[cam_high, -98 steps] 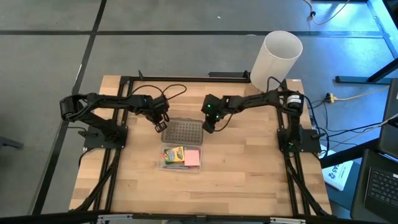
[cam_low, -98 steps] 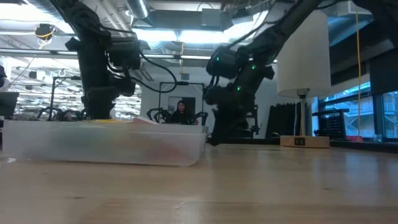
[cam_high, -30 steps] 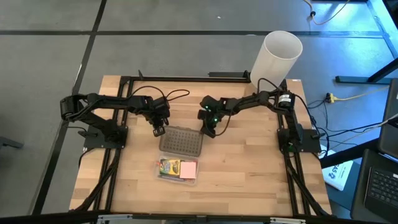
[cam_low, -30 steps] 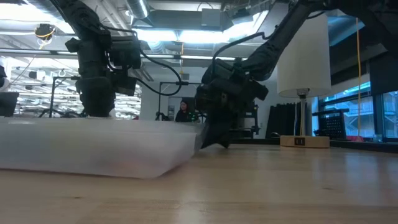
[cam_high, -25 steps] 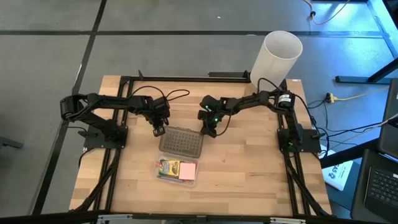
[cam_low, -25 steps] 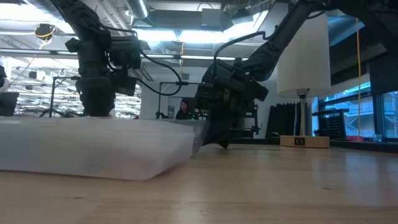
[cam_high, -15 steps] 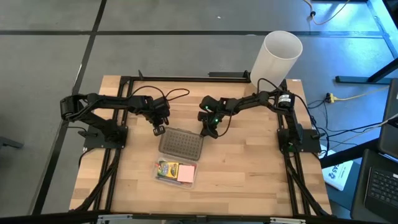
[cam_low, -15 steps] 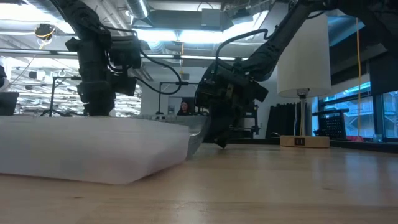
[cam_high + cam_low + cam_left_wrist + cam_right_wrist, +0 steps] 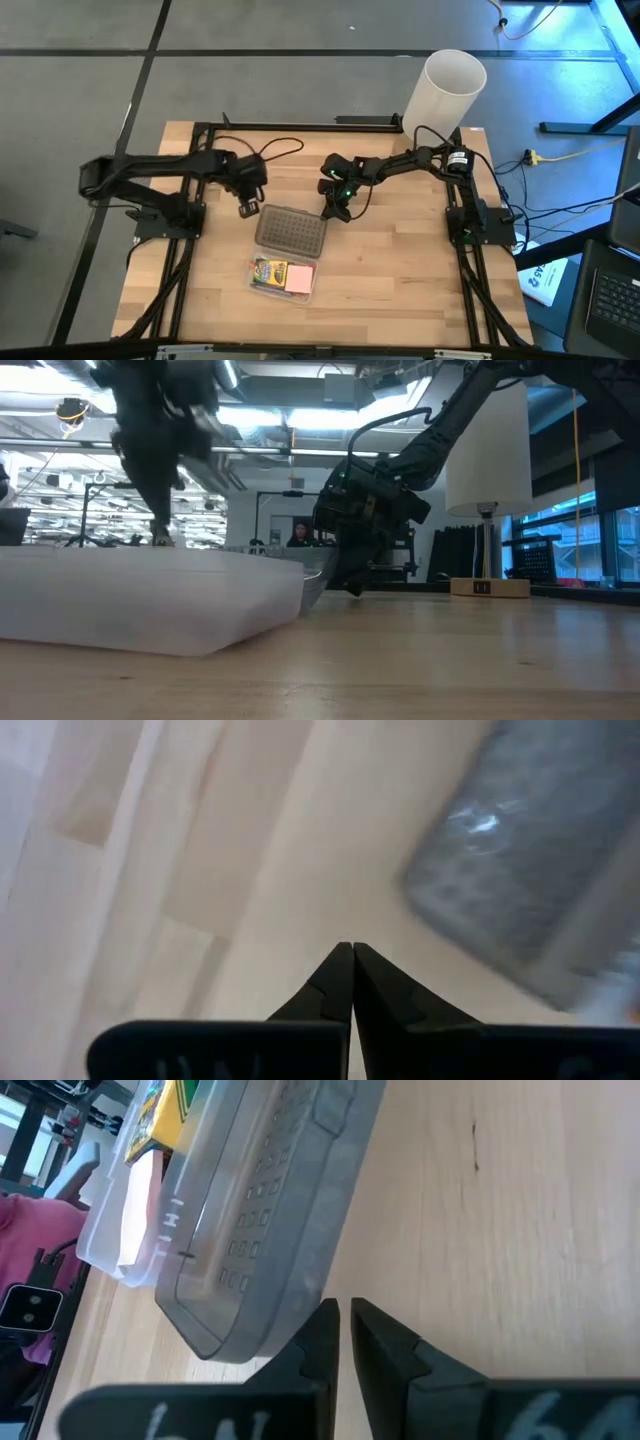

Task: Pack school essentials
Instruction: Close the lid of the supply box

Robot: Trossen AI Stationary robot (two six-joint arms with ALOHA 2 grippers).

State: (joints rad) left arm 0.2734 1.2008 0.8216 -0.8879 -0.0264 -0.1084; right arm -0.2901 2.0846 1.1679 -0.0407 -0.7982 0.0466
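A clear flat box [image 9: 283, 287] sits mid-table holding the green-yellow crayon box [image 9: 270, 269] and the pink pad [image 9: 301, 275]. Its grey dotted lid [image 9: 291, 230] lies at the box's far side. The scissors, pencils and pen are hidden or out of view. My right gripper [image 9: 333, 211] is shut and low at the lid's right end, seen close in the right wrist view [image 9: 345, 1308]. My left gripper [image 9: 247, 209] is shut over bare wood off the lid's far left corner [image 9: 351, 948]. My right gripper comes down slanting from the table's far right. One fingertip [image 9: 325, 1320] stands right beside the lid's corner rim [image 9: 300, 1302]. I cannot tell whether it touches. The lid lies flat, with nothing between the fingers.
The tall white cylinder lamp [image 9: 445, 90] stands at the table's far right corner. Black frame rails run along the far edge [image 9: 300, 126] and both sides. Bare wood lies on the near half and to the right of the box. A person [image 9: 297, 535] is far off in the room.
My left arm has swung toward the table's left edge, taking its shut gripper a little left, away from the lid. The clear box has crept slightly toward the near edge. My right gripper has stayed low at the lid's right end.
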